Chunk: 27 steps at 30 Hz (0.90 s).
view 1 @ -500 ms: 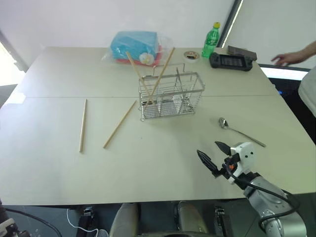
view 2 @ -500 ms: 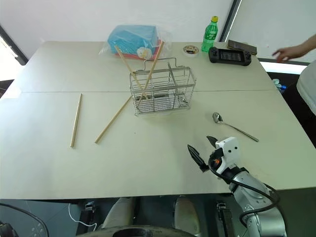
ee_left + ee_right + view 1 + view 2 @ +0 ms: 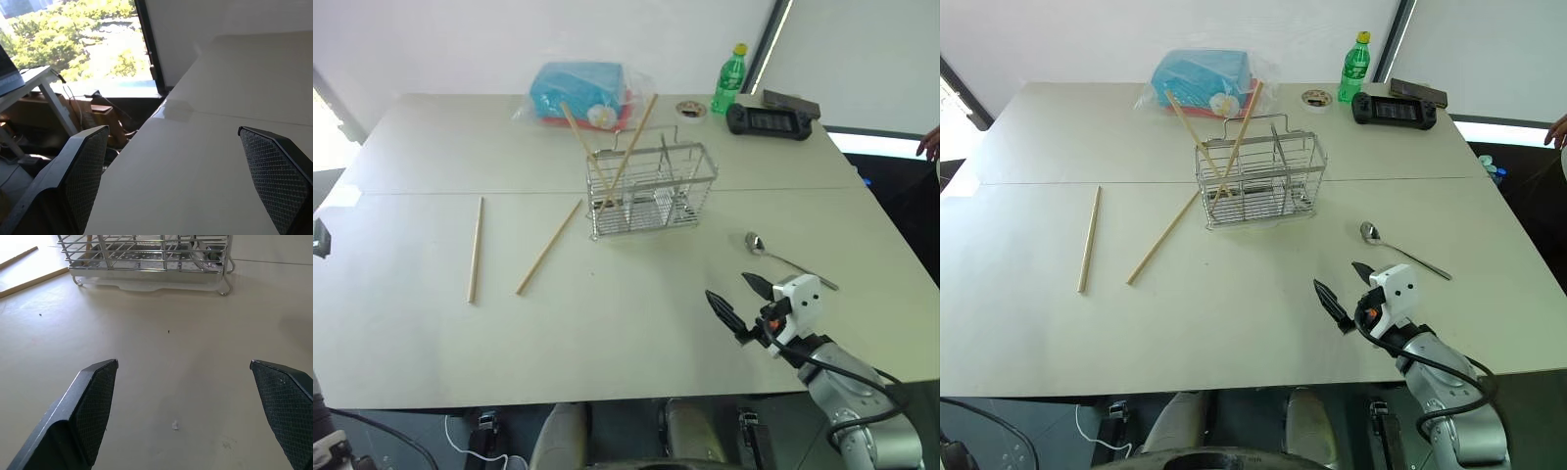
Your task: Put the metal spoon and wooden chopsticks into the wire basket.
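my right gripper (image 3: 736, 299) hovers, jaws apart and empty. metal spoon (image 3: 785, 257) lies on the tabletop (image 3: 636, 313) just beyond it to the right, handle running away rightward. right arm is nearer.

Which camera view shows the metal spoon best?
The right eye view: the metal spoon lies whole and unblocked on the table. The left eye view shows it equally. The right wrist view faces the wire basket instead.
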### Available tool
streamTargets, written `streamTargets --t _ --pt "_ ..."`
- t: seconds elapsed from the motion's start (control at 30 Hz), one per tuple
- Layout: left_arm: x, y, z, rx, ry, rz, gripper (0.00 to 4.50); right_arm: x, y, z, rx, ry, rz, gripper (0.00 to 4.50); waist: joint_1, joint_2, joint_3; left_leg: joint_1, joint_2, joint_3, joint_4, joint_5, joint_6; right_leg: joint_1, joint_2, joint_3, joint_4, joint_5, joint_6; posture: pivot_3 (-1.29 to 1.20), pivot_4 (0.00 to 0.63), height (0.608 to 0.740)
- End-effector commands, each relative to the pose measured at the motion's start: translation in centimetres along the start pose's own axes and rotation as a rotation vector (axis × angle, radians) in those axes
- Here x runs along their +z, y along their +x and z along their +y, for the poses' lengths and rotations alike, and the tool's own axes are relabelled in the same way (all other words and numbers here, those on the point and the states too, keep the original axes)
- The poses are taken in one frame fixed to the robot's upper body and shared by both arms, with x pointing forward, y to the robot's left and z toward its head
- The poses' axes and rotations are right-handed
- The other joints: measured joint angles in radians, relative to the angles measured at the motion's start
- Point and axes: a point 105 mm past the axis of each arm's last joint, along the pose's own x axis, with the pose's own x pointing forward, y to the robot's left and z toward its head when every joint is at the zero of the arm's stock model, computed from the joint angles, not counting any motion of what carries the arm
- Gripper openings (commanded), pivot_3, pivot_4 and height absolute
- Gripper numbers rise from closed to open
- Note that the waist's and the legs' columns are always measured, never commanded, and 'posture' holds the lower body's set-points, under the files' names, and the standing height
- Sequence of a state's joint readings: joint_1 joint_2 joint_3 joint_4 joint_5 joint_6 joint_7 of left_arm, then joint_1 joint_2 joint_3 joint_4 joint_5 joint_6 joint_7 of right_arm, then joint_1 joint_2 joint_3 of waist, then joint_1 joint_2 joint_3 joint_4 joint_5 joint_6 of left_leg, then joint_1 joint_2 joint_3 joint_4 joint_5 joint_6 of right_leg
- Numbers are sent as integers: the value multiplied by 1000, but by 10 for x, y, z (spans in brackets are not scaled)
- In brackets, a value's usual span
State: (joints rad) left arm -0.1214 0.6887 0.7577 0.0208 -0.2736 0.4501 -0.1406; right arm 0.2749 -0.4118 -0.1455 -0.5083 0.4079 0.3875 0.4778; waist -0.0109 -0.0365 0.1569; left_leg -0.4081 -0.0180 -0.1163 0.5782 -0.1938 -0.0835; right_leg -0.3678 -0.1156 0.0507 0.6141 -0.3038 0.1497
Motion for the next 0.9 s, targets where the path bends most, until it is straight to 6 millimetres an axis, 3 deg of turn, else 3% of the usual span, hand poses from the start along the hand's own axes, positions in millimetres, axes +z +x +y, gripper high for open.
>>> streamTargets --t 0.03,0.33,0.5,0.67,0.9 --pt "17 0 -1 -11 11 -57 4441 9 -1 -1 -1 -23 -31 4500 0 0 0 0 0 0 0 0 0 0 0 0 0 0 0 0 150 710" --pt "17 0 -2 -16 8 -54 4441 11 -1 -2 -1 -28 -32 4500 0 0 0 0 0 0 0 0 0 2 0 0 0 0 0 0 150 710" --pt "22 2 -12 -48 -12 -67 4441 17 0 -6 -7 -47 -42 4500 0 0 0 0 0 0 0 0 0 2 0 0 1 0 0 0 150 710" --pt "53 1 -53 -260 -108 -126 4441 38 8 -25 16 -153 -46 4500 0 0 0 0 0 0 2 0 0 4 0 0 1 0 0 0 150 710" --pt "108 -35 -122 -758 -134 -195 4441 75 24 -68 57 -341 33 4500 -6 1 0 1 0 0 2 0 0 4 1 -1 1 0 1 0 150 710"
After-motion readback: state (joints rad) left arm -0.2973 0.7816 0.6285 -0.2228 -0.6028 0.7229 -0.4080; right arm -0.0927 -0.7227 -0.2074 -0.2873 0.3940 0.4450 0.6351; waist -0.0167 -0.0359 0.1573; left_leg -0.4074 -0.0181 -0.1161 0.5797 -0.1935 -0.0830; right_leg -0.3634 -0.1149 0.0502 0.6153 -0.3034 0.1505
